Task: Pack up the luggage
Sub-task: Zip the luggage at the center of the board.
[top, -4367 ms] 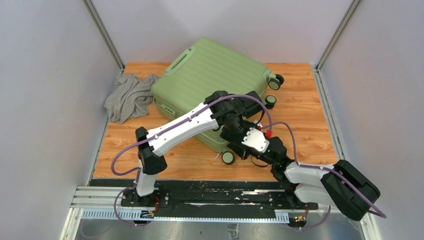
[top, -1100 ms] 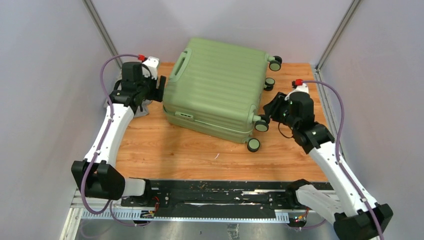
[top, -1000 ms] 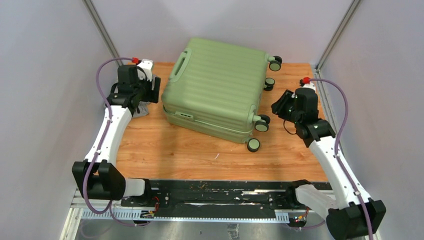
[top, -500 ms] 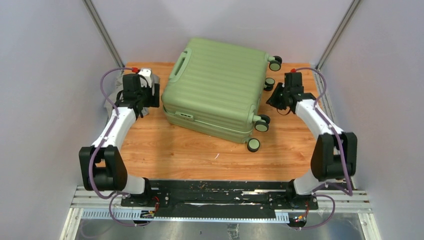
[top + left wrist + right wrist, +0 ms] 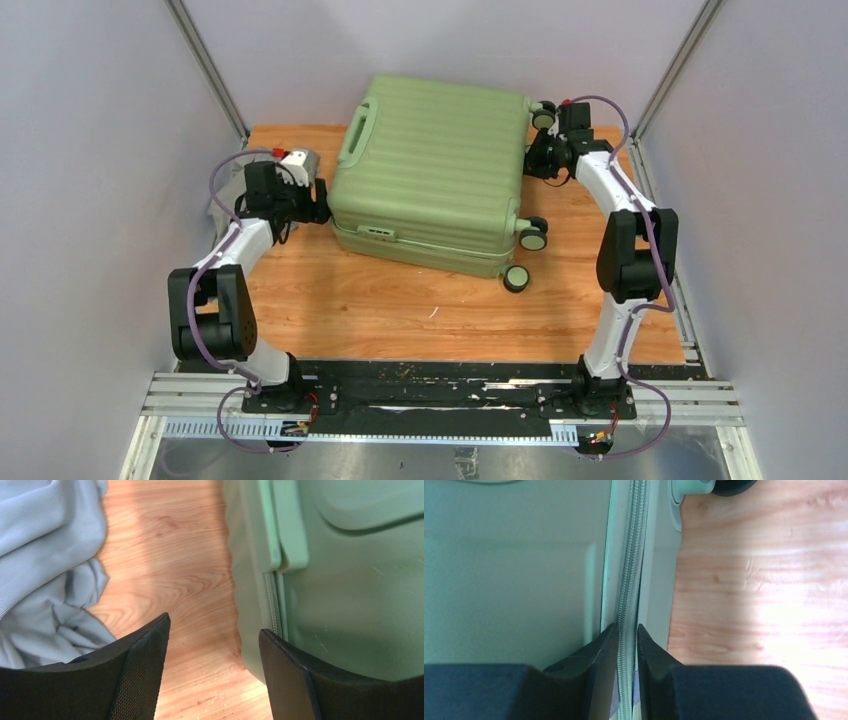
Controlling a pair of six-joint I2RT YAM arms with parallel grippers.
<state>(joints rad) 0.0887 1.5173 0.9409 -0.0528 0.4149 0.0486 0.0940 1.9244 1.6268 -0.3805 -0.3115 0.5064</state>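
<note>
- Grey cloth (image 5: 45, 555): crumpled on the table (image 5: 400, 310), left of the luggage and outside it.
- Left gripper (image 5: 212, 630): low at the luggage's left side. Its fingers are spread and hold nothing, with the cloth beside one and the shell beside the other.
- Luggage (image 5: 430, 180): lies flat, mid-table toward the back. Both shells are together, and the zip (image 5: 626, 555) looks closed where I can see it.
- Right gripper (image 5: 626, 627): at the luggage's right end, toward the back. Its fingers are drawn close either side of the zip; whether they pinch it, I cannot tell.
- Progress, as I judge it: nothing is packed yet. Opening the case, loading the cloth and reclosing all remain.
</note>
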